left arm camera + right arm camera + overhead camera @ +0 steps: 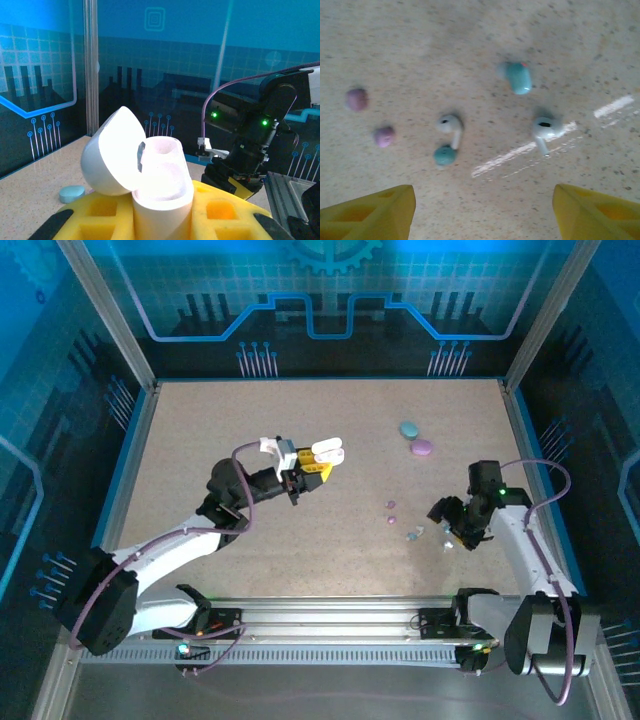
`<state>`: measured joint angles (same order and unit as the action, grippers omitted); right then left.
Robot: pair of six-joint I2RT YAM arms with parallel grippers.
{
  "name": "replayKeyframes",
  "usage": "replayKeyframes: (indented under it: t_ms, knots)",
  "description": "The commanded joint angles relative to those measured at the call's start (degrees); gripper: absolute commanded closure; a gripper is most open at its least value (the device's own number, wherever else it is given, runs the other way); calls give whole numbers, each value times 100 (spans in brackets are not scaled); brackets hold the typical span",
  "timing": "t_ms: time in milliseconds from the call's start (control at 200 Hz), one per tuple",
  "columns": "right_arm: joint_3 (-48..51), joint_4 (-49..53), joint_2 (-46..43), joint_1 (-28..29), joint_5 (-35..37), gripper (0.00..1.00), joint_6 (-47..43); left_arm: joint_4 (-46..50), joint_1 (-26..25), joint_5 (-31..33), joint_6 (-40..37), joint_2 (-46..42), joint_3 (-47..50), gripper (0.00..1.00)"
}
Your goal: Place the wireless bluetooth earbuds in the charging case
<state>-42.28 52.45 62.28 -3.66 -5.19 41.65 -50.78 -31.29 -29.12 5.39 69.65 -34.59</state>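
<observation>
My left gripper (311, 466) is shut on a white charging case (328, 452), held above the table with its lid swung open. In the left wrist view the case (162, 172) stands between the yellow pads (227, 210), lid (111, 155) tipped left, sockets empty. My right gripper (449, 524) hovers open over the earbuds. Below it lie two pink buds (357, 99) (384, 136), a white bud (450, 126) touching a teal one (444, 155), another teal bud (519, 77) and another white bud (545, 129). The yellow fingertips (375, 212) are apart, nothing between them.
A shut teal case (408, 429) and a shut purple case (422, 448) lie at the back right of the table; the teal case (71, 193) also appears beyond the left pads. The right arm (255, 145) points down at the earbuds. A raised frame rims the table.
</observation>
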Motion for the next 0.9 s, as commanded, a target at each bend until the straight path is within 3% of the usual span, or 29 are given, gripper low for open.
replayKeyframes:
  t_ms: [0, 110, 205, 450, 585, 895]
  knots:
    - [178, -130, 11, -109, 337, 27, 207, -57, -17, 61, -183, -211, 92, 79]
    - [243, -271, 104, -126, 441, 33, 104, 20, -18, 65, -239, -267, 110, 79]
    - [170, -450, 322, -100, -88, 35, -302, 51, -13, 79, -257, -302, 125, 79]
    - [147, -96, 536, -88, 837, 36, -244, 190, -12, 125, -319, -384, 128, 78]
    - [443, -419, 561, -360, 533, 40, -210, 259, -12, 133, -354, -399, 128, 78]
    - [359, -604, 1295, -315, 521, 46, -486, 187, -9, 117, -316, -303, 119, 78]
